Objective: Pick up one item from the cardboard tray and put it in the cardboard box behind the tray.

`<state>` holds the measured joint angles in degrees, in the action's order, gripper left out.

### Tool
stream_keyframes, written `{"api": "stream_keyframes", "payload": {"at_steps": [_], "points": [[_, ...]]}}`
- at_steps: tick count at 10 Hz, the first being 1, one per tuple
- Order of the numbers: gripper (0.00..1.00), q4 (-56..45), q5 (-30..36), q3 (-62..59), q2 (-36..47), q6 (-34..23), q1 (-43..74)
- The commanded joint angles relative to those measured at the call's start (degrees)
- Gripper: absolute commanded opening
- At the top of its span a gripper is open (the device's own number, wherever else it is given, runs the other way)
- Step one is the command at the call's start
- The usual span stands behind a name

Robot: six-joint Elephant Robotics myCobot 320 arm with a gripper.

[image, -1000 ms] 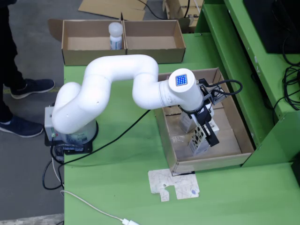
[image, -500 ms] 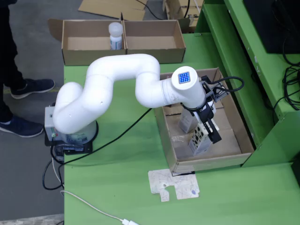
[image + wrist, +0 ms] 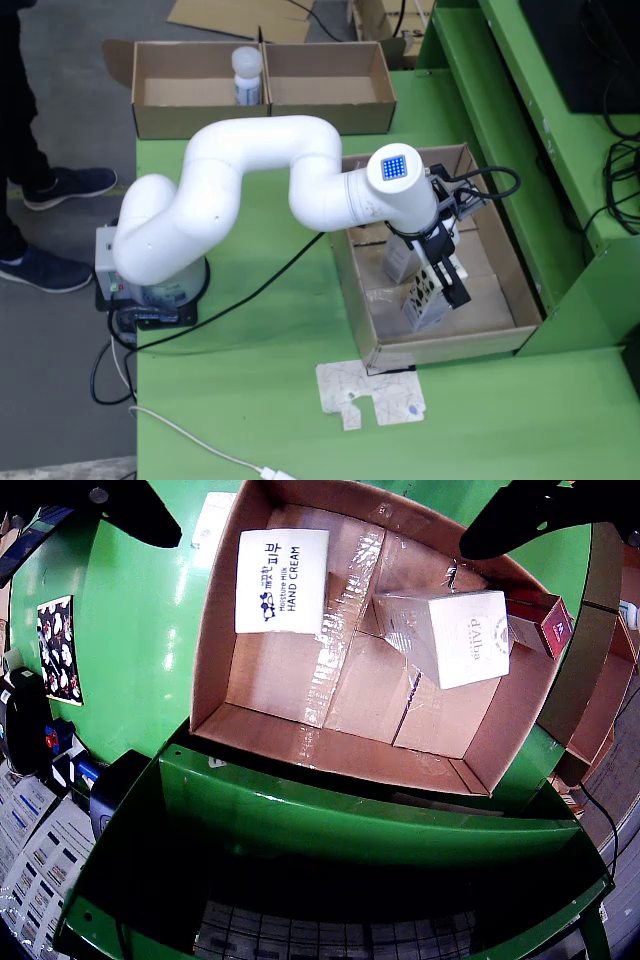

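While the arm hangs over the cardboard tray (image 3: 330, 750), I see the gripper (image 3: 320, 510) spread wide with nothing between its fingers (image 3: 520, 515); it is poised above the tray so either carton can be taken from overhead; the hand cream box (image 3: 282, 580) lies flat at the tray's far left corner in the wrist view, the tilted white carton (image 3: 455, 635) toward its right wall; the cardboard box (image 3: 262, 88) waits beyond the tray.

A green table (image 3: 250, 400) stands on a grey floor (image 3: 50, 350).
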<state>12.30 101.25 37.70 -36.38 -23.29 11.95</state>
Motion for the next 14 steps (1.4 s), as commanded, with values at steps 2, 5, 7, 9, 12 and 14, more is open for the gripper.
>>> {"api": "stream_keyframes", "payload": {"at_steps": [2, 5, 7, 9, 12, 14], "points": [[1.0, -0.6, -0.1, -3.3, 0.7, 0.0, 0.1], [1.0, 0.1, 0.0, -3.0, 0.0, -0.3, 0.3], [1.0, 0.1, 0.0, -3.0, 0.0, -0.3, 0.3], [1.0, 0.0, -0.1, -4.2, -1.4, -0.3, 0.1], [1.0, -0.4, -0.1, -6.6, -3.7, -0.1, -0.2], [1.0, -0.3, -0.1, -6.3, -3.7, -0.1, -0.3]]}}
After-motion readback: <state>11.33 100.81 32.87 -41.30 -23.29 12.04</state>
